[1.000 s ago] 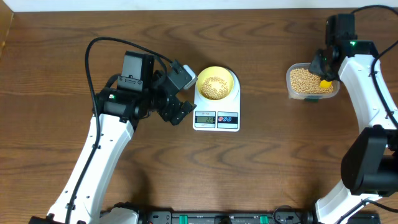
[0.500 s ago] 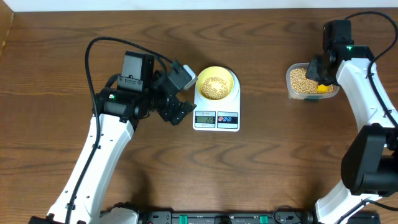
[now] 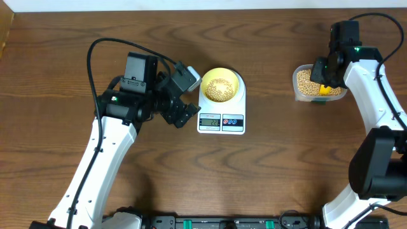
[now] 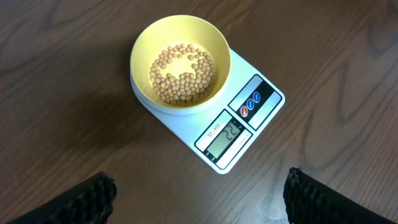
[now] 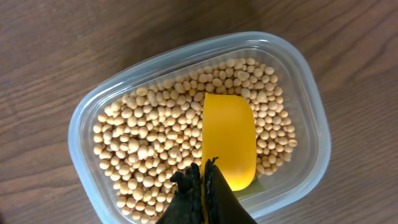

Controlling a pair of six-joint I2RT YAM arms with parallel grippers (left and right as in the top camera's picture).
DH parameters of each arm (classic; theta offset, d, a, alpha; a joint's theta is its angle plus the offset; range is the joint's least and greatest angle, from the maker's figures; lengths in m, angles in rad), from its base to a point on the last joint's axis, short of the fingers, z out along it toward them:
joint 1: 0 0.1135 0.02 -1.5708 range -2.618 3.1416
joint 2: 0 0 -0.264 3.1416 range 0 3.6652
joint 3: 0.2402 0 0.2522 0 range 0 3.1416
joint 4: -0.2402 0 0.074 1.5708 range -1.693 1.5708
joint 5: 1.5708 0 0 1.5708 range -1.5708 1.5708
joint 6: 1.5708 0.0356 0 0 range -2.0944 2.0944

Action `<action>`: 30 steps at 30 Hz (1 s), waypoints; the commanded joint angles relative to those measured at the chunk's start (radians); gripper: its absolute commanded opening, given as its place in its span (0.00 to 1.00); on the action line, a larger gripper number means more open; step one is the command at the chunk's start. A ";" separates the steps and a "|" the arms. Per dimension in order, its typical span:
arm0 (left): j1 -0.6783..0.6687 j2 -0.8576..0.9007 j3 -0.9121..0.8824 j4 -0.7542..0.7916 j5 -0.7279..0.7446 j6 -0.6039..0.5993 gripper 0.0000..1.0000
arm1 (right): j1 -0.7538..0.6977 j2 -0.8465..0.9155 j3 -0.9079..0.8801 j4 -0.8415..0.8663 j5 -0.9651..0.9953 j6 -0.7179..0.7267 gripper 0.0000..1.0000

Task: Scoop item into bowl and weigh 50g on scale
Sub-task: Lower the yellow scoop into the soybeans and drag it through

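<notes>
The right gripper point(image 5: 202, 179) is pinching shut on the smooth yellow scoop point(image 5: 229, 140) lying among round tan beans point(image 5: 149, 143) in the clear plastic tub point(image 5: 311, 106), while the left gripper point(image 4: 199, 194) is hovering wide open, empty, near the flat white scale point(image 4: 242, 71) bearing the round bowl point(image 4: 143, 56) of beans.

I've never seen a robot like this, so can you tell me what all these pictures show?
These are two robot arms at a wooden table. One picture looks down from above. The other two come from little cameras on each arm's wrist. In the middle, a pale-yellow bowl with some beans in it sits on a white scale. The left gripper hangs open beside it, holding nothing. On the right, a clear tub is full of beans, and the right gripper is pinched shut on a yellow scoop resting in them.
</notes>
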 commanded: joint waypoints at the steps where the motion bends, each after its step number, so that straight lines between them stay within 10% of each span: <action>1: 0.005 -0.007 -0.017 0.003 -0.006 0.010 0.88 | 0.003 -0.001 -0.010 -0.001 -0.061 -0.018 0.02; 30: 0.005 -0.007 -0.017 0.003 -0.006 0.010 0.88 | -0.053 0.055 -0.011 0.024 -0.415 -0.121 0.01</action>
